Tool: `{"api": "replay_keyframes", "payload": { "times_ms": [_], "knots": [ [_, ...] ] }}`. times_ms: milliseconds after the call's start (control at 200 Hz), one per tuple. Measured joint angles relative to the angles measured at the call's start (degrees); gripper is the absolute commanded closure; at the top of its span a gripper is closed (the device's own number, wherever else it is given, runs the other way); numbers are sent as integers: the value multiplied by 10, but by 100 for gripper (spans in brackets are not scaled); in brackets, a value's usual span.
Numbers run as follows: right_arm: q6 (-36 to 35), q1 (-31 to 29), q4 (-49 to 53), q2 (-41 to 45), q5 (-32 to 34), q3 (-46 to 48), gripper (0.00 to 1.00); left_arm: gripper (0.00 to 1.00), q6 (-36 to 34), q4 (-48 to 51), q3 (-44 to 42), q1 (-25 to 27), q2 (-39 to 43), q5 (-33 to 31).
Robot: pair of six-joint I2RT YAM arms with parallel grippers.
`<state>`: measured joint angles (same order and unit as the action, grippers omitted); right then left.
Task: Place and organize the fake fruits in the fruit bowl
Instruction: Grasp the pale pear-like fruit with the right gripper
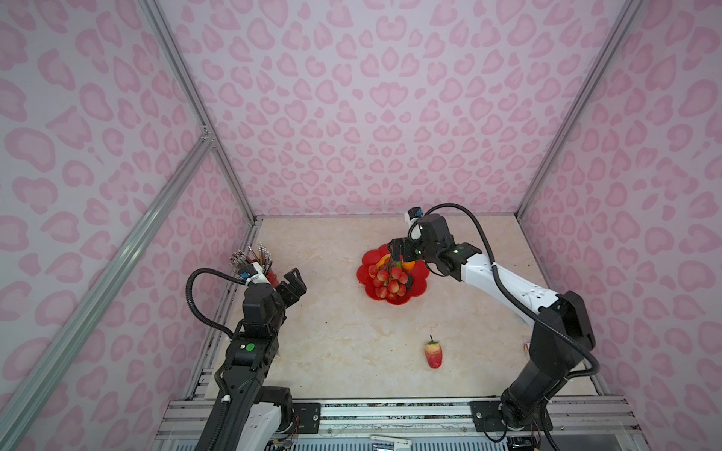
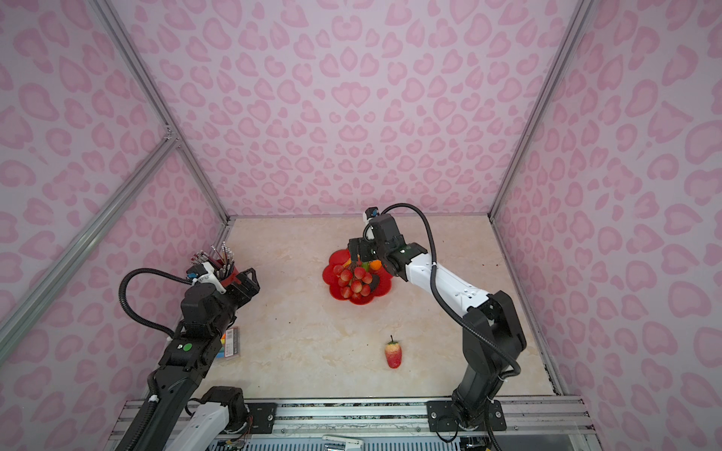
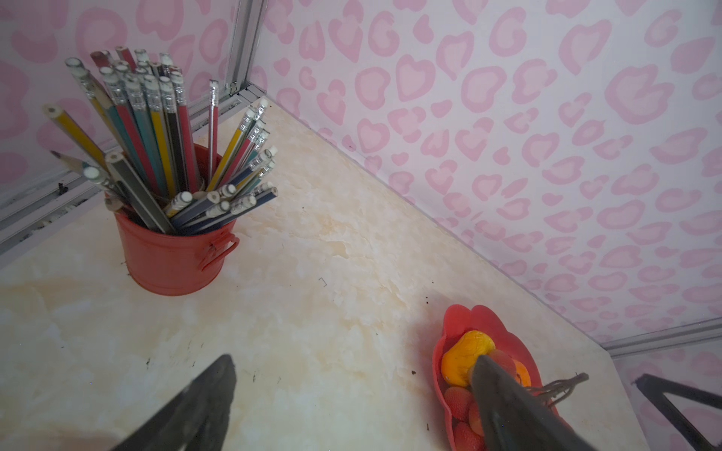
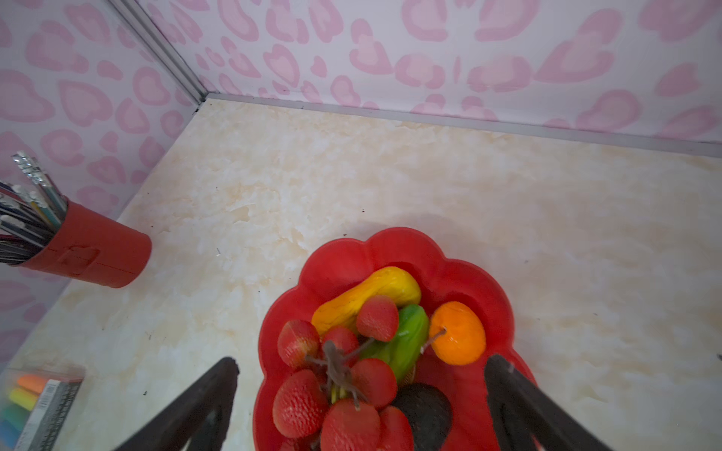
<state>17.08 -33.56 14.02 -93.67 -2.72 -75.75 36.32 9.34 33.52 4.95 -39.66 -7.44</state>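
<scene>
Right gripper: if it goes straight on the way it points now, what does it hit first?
The right gripper would likely meet the bare table top beyond the fruit bowl first; the red berry cluster lies below its path. Gap unclear.

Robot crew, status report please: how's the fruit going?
Left hand open, near pencil cup. Right hand open above fruit bowl, berry cluster lying inside. Strawberry out on table, nothing blocking it.
</scene>
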Motion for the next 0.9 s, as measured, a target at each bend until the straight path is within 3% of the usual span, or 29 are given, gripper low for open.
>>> {"api": "replay_keyframes", "payload": {
  "times_ms": [175,355,445,615,800,900],
  "knots": [
    [41,-97,66,162,101,178,4,4,-2,2,4,0,-2,0],
    [181,-226,167,277,195,309,6,4,-4,0,11,0,-7,1],
    [254,-279,191,292,214,344,8,4,-3,0,11,0,-10,2],
    [355,-317,195,278,220,402,13,5,-3,0,11,0,-9,6],
    [415,-326,161,268,224,445,29,5,-3,-1,11,0,-7,12],
    [432,-327,141,260,229,454,43,5,-3,-2,10,0,-7,13]
  ]
}}
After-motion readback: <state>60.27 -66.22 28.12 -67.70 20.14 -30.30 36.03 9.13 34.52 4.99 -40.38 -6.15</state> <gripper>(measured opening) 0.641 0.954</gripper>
